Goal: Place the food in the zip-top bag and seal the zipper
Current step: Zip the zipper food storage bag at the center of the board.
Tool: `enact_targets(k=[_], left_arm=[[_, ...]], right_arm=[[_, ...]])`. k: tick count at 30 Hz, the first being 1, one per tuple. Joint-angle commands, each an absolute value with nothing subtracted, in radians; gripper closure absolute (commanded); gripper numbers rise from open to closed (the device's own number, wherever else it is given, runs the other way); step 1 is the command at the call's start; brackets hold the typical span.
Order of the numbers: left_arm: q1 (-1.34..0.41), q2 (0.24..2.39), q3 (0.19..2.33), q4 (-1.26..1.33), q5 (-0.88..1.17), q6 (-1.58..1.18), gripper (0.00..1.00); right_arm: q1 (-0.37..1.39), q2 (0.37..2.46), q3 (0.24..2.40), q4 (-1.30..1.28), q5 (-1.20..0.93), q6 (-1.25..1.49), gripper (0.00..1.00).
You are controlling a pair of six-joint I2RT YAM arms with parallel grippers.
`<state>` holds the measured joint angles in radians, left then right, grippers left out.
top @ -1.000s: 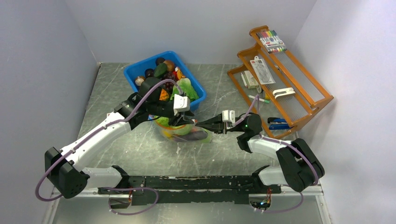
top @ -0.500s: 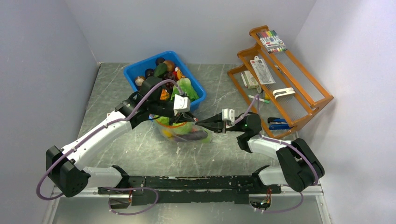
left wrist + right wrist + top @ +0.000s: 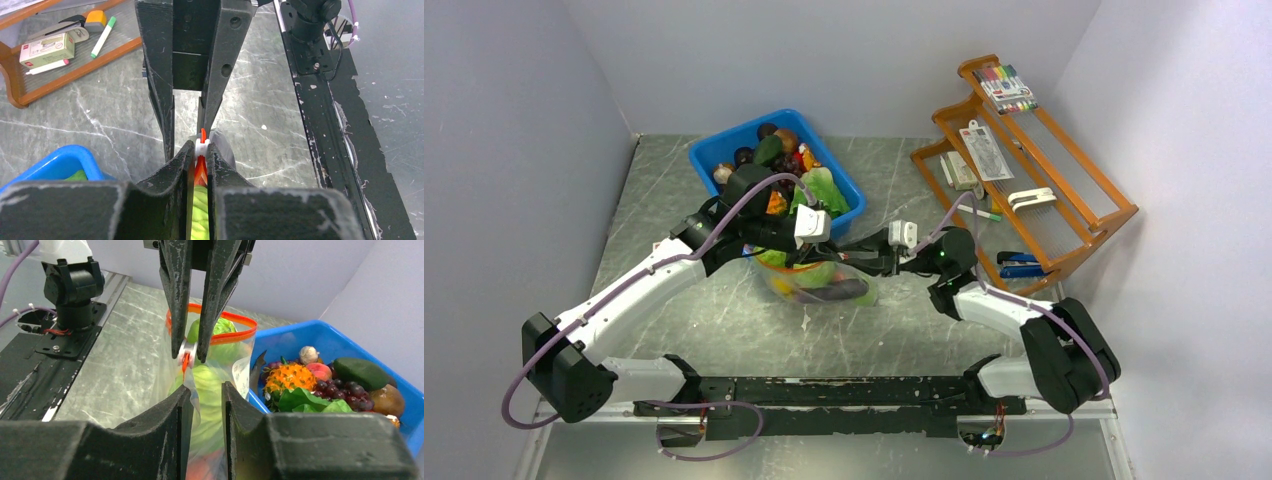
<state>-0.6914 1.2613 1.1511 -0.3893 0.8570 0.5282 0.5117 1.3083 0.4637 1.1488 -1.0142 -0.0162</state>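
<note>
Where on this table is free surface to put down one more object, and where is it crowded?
Free: the table strip between left wall and blue bin; the patch between bin and orange rack; the near area between zip-top bag and black base rail. Crowded: around the bag, inside the bin.

The grey, white-veined table (image 3: 724, 320) carries a blue bin (image 3: 720, 142) at far left, an orange wooden rack (image 3: 1124, 211) at far right (a small blue tool (image 3: 1021, 265) lies on its bottom shelf at the near end), the filled zip-top bag (image 3: 824, 288) upright mid-table, and a black base rail (image 3: 844, 395) along the near edge.
</note>
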Motion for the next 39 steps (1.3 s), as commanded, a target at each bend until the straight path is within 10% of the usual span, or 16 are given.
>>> enact_targets(k=[1,6,39], left_arm=[[-0.704,1.25,1.166,-0.379,0.899,0.561,0.93],[-0.703,1.247,1.166,-0.401,0.885,0.583,0.93],[-0.701,1.183,1.127,-0.479,0.682,0.63,0.93]], right_arm=[[0.53,1.296,0.503,1.061,-0.98,-0.078,0.75],[0.531,1.282,0.495,1.072,-0.98,-0.067,1.0],[0.518,1.203,0.454,1.033,-0.997,-0.091,1.0]])
